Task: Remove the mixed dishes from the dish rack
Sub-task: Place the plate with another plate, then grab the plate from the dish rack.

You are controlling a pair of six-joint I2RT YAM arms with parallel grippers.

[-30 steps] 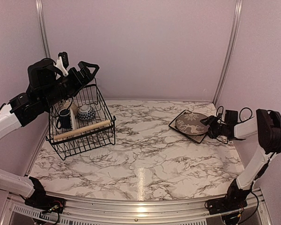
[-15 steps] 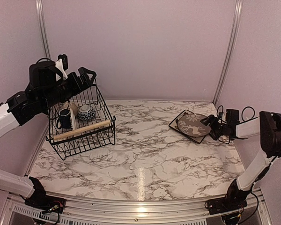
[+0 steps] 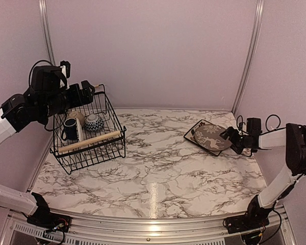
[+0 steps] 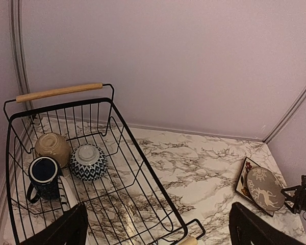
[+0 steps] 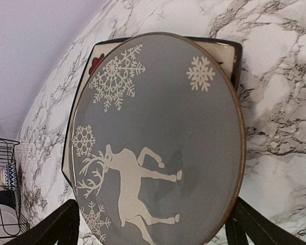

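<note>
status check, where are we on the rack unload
Both jaws open: left gripper over the dish rack, right gripper by the reindeer plate on the square plate. Mug, patterned bowl, cream bowl inside. Nothing blocking.

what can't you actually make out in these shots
Square plate: right wrist view, mostly covered by the reindeer plate; its pattern is hidden.
Pale dish by the mug: left wrist view, cut off by the mug and a finger of the left claw.
Reindeer plate's near rim: right wrist view, cut by the bottom edge, so contact with the right claw is unclear.

Square plate (image 5: pixel 225 51) mostly beneath round plate (image 5: pixel 158 148)
</note>
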